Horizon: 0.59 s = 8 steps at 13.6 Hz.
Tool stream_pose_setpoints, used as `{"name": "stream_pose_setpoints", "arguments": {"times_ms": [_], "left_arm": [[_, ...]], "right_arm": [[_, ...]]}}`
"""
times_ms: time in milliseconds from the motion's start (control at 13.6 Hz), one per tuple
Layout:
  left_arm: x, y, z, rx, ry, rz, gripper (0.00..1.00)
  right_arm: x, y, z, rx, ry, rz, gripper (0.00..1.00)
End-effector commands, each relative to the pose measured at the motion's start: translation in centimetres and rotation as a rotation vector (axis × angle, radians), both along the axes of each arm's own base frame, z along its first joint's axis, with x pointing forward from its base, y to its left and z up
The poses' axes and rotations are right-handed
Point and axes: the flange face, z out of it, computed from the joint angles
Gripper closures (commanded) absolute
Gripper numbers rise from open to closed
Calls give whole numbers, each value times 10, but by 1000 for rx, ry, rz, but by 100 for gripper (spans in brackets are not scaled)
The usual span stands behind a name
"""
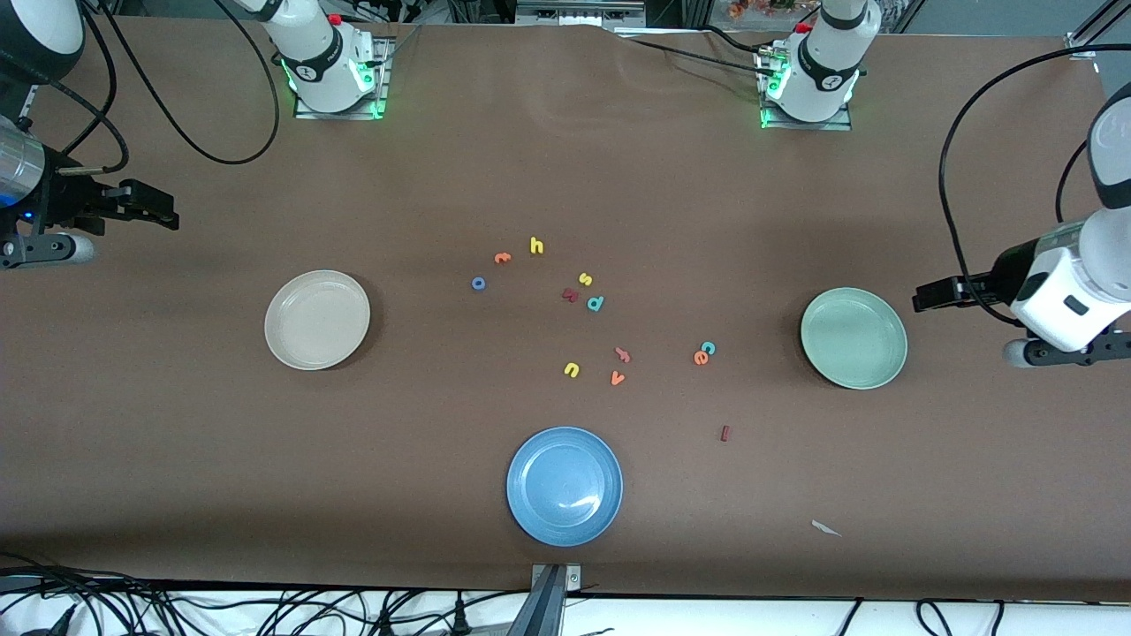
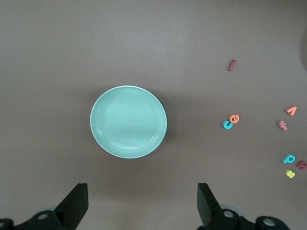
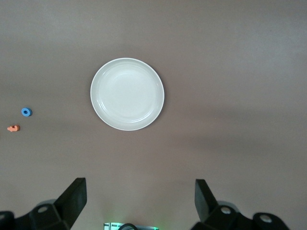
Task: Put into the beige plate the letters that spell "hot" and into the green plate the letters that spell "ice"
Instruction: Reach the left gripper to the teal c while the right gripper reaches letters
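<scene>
Smooth round cream-beige plate at the right arm's end, glossy mint-green plate at the left arm's; chunky toy letters scattered between, blue plate nearest camera. Left gripper and right gripper wide, empty.

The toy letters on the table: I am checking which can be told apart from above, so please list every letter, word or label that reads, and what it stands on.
"h": yellow letter, on the table.
"o": blue ring.
"s": yellow letter.
"d": teal letter, seen turned round.
"u": yellow letter.
"v": orange letter.
"e": orange letter, touching a teal "c".
"i": dark red bar.
Other small letters: too small to read.
Plates and arms: no readable print.
</scene>
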Motion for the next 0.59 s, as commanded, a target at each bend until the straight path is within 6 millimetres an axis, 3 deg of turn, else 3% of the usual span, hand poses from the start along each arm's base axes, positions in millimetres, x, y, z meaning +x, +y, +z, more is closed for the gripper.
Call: {"name": "stream_pose_setpoints", "arguments": {"times_ms": [0, 221, 368, 516], "left_arm": [[1, -33, -18, -6, 28, 34, 0], [0, -66, -39, 8, 54, 48, 0], [-4, -76, -62, -41, 83, 57, 0], [-11, -90, -86, -52, 111, 46, 0]], "right_arm": [[6, 1, 4, 1, -14, 0, 0], [9, 4, -3, -2, 0, 3, 0], [10, 13, -3, -2, -2, 14, 0], [15, 22, -19, -5, 26, 34, 0]]}}
